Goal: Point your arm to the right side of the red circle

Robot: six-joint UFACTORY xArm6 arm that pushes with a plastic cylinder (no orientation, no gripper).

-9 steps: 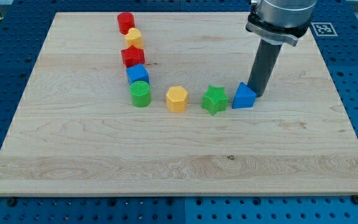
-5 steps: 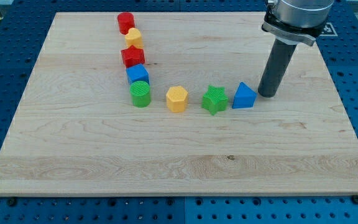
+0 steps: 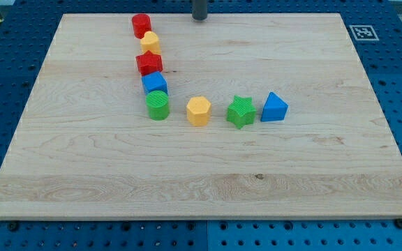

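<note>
Rod is reaching in at the view's top, my tip (image 3: 199,19) sitting on the board (image 3: 313,174); it carries no gripper. Left of my tip, apart, the red circle (image 3: 141,25) is standing. Best approach: slide leftward, stopping just beside it without nudging.

Board (image 3: 313,174) pale grained wood, matt; red circle (image 3: 141,25) ridged plastic.

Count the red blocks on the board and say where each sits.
2. The red circle is at the view's top left; the red star lies lower in the same column, below the yellow block. None appears hidden.
</note>
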